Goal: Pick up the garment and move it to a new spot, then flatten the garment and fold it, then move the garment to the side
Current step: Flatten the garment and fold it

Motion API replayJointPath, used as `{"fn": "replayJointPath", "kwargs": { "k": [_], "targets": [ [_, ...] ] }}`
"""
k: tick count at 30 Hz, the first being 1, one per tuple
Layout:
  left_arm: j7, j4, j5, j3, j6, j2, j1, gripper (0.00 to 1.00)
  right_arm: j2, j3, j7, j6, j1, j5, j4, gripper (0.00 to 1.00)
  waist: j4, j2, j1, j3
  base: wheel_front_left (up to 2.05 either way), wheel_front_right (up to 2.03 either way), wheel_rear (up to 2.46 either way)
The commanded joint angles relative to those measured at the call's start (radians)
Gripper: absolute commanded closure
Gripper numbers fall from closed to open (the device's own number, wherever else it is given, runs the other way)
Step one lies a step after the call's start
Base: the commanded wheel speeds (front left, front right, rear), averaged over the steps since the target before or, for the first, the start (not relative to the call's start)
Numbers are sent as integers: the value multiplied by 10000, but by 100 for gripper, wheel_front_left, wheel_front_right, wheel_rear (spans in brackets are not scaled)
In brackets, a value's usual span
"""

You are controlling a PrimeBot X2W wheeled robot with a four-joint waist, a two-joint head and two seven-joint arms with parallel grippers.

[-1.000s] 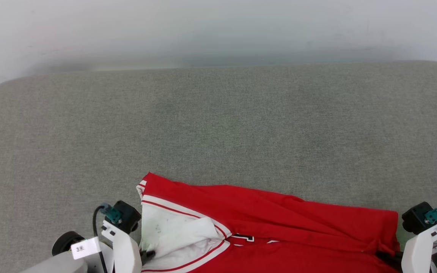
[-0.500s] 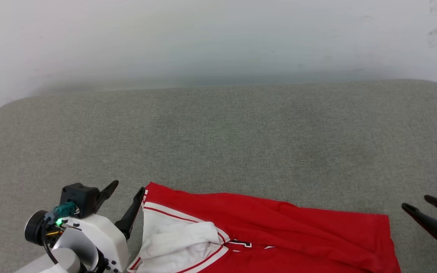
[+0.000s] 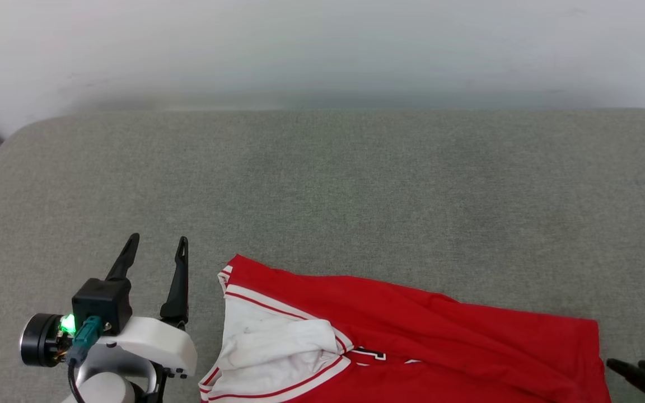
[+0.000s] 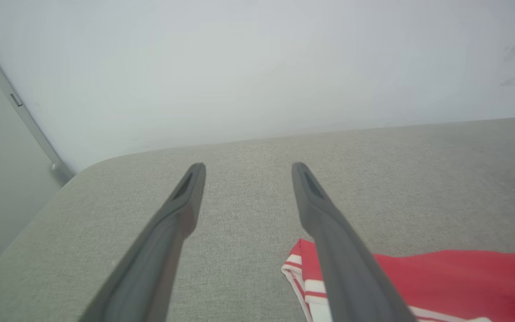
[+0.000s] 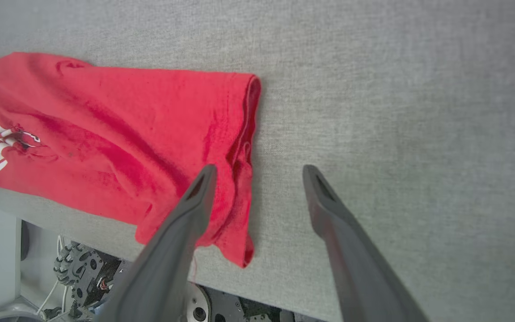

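Note:
The garment [image 3: 412,336] lies on the grey cushion at the near edge: a red jersey with a white sleeve [image 3: 277,347], striped trim and part of a black letter showing. It is folded into a long band with some creases. My left gripper [image 3: 156,246] stands open just left of the sleeve corner, holding nothing. The left wrist view shows its fingers apart [image 4: 248,167] over bare cushion, the garment's striped corner [image 4: 302,268] beside the right finger. My right gripper [image 3: 626,364] is open by the garment's right end. In the right wrist view it [image 5: 259,169] hovers over the red hem edge [image 5: 246,134].
The grey fabric cushion [image 3: 322,184] stretches wide behind the garment, up to a white wall [image 3: 322,50]. Its rounded left corner [image 3: 9,140] meets a dark strip by the wall. The right wrist view shows the near cushion edge with the robot's base [image 5: 83,273] below it.
Both grippers let go of the garment's ends and opened. The left one rose and turned to point forward; the right one drew off toward the lower right. The camera shifted slightly.

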Motion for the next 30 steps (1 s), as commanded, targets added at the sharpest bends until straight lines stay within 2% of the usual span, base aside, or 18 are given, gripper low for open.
{"fn": "replayJointPath", "kwargs": {
  "k": [1, 7, 15, 20, 21, 22, 23, 30],
  "targets": [
    [-39, -49, 371, 353, -51, -244, 246, 0, 172, -9, 73, -4, 170, 60, 102, 0, 107, 0, 0, 146, 0, 0, 0],
    [-32, -108, 1852, 1728, -431, -1347, 1044, 0, 862, 173, 390, -4, 31, 317, 393, 0, 312, 0, 0, 529, 0, 0, 0],
    [-33, -19, 3424, 2909, -1187, -2602, 1718, 0, 2049, 1041, 894, 12, -254, 477, 553, 0, 511, 0, 0, 881, 0, 0, 0],
    [-33, 85, 4192, 3649, -1626, -3273, 1963, 0, 2321, 1362, 865, 13, -519, 466, 544, 0, 528, 0, 0, 954, 0, 0, 0],
    [-33, 80, 4323, 3817, -1684, -3403, 2010, 0, 2324, 1370, 796, 12, -624, 436, 578, 53, 522, 0, 0, 948, 0, 0, 0],
    [-33, 77, 4452, 3949, -1771, -3526, 2064, 0, 2344, 1377, 769, 12, -710, 472, 592, 85, 513, 0, 0, 935, 0, 0, 0],
    [-33, 82, 4576, 4112, -1851, -3636, 2117, 0, 2337, 1355, 699, 13, -776, 504, 585, 100, 502, 0, 0, 917, 0, 0, 0],
    [-34, 85, 5308, 4924, -2367, -4268, 2498, 0, 1641, 1152, 322, -5, -1195, 510, 451, 100, 376, 0, 0, 670, 0, 0, 0]
  ]
}}
